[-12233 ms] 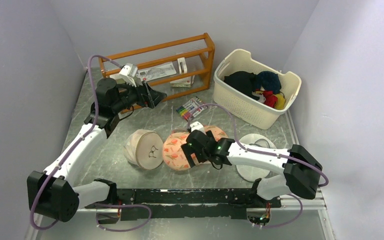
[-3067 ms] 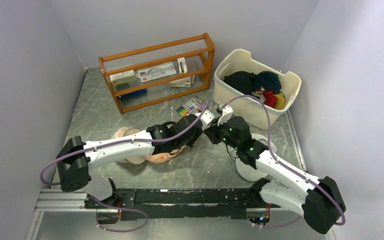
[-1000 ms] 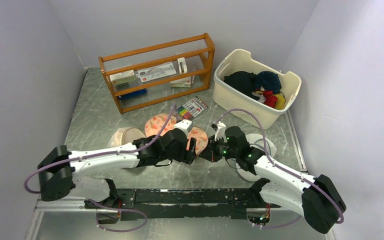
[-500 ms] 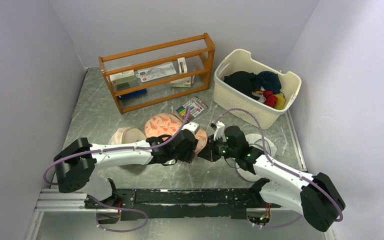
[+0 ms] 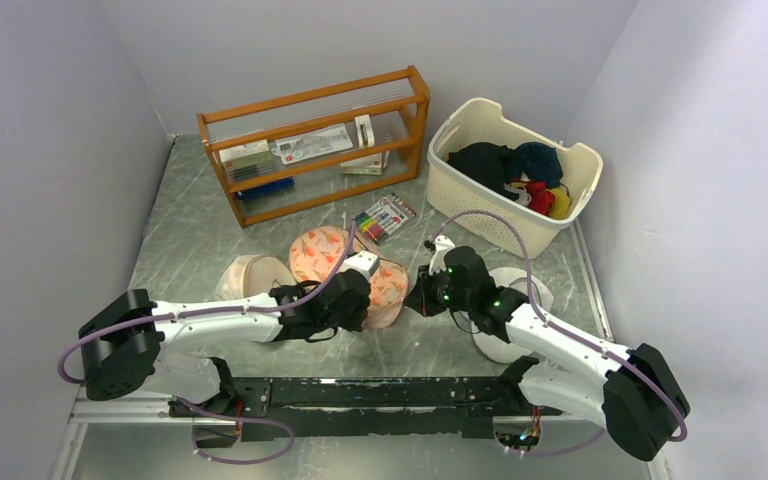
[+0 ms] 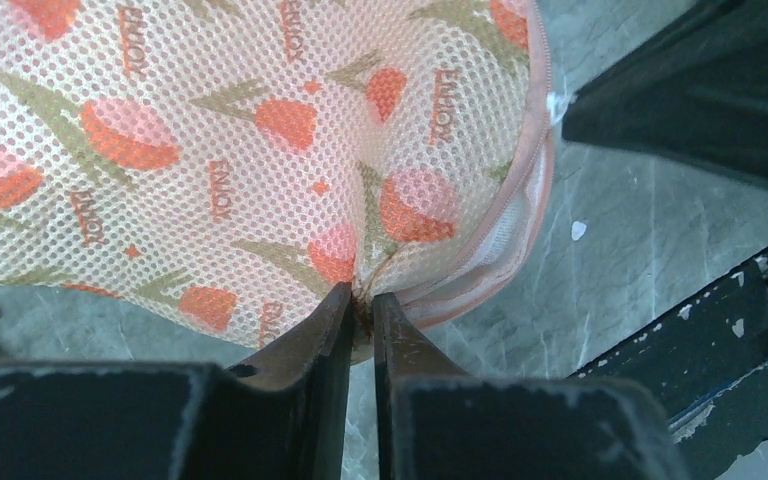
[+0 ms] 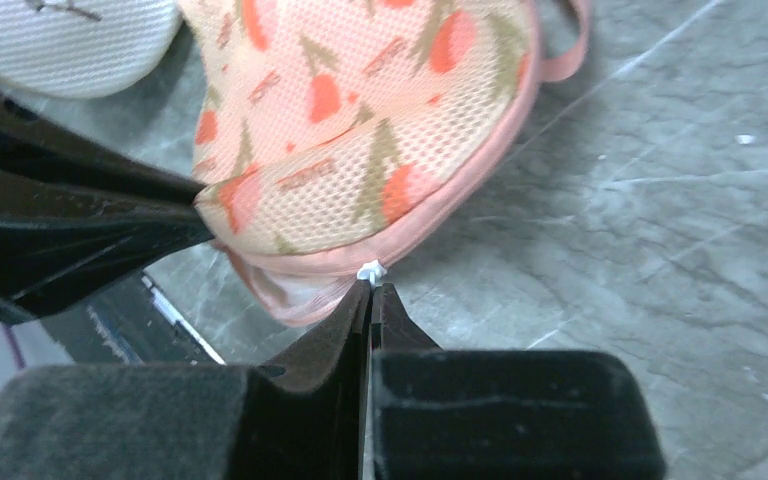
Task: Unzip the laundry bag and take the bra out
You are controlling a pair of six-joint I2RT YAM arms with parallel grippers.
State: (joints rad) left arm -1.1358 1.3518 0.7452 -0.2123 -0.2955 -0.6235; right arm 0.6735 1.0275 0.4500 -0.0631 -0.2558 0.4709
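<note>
Top view: grey marbled table [image 5: 190, 250] boxed in by pale walls, both arms reaching in low toward the middle. The laundry bag [image 5: 322, 255] is lying just ahead of the left claw [image 5: 366, 303], and the right claw [image 5: 413, 302] is sitting at its right edge.

Left wrist: the claw's pinching the bag's mesh, nearly closed.

Right wrist: the claw's squeezing narrow on the white zip pull [image 7: 370, 270]. Bare table is lying open to its right.

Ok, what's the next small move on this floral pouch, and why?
Probably slide the right gripper along the seam: it pinches the white zip pull, the left gripper holds the peach floral mesh laundry bag, and only a short gap is open.
</note>
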